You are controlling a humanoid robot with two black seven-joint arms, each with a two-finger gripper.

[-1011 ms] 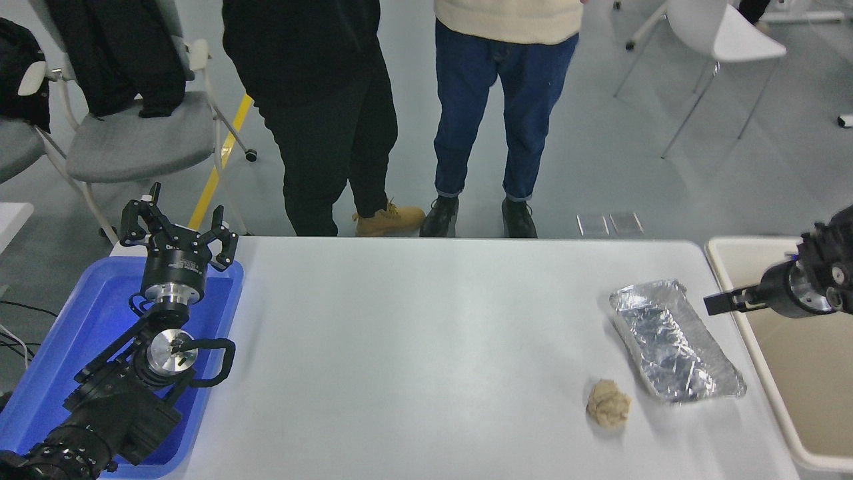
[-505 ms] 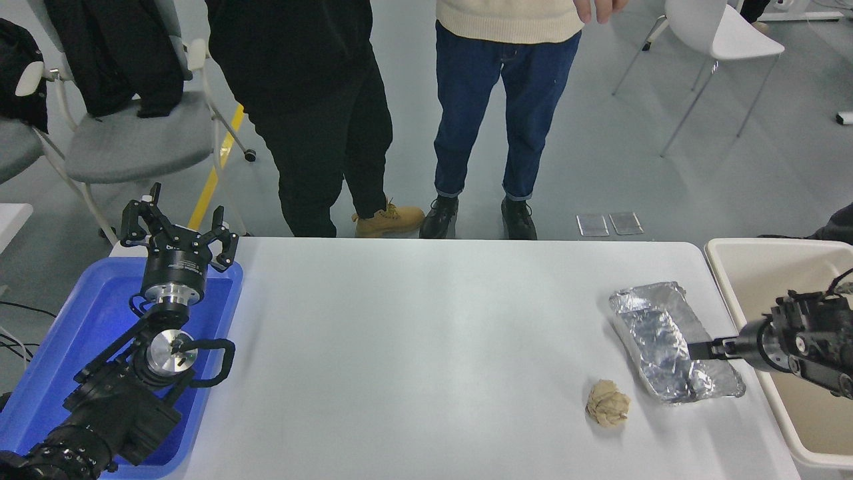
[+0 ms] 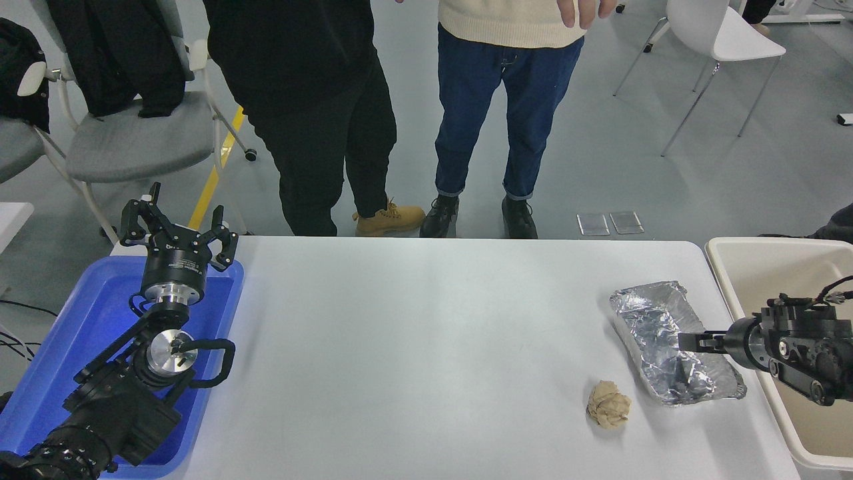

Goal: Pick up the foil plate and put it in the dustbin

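At the far left, the left gripper (image 3: 178,230) is parked over the blue tray (image 3: 60,347) at about 10 o'clock on the table (image 3: 413,347), fingers spread, holding nothing. Not involved as far as I can see.

Over at 4 o'clock there's a crumpled brown paper ball (image 3: 608,403) sitting just beside the near end of the foil plate (image 3: 656,327), not touching it from what I can make out.

The action is at 3 o'clock. The right gripper (image 3: 690,342) comes in over the dustbin (image 3: 753,313) rim and pokes into the foil plate from its right side. One dark finger shows over the foil, and there's a dark shape lower in the tray that could be the other finger or a reflection. Honestly can't tell if it's pinching the rim or open.

So I'd call this the grasp step; plate's on the table, right next to the bin. Next move probably needs a firm pinch on that flimsy rim, then a lift and a short swing toward 3 o'clock over the bin.

Far side, two people (image 3: 413,100) stand at 12 o'clock.
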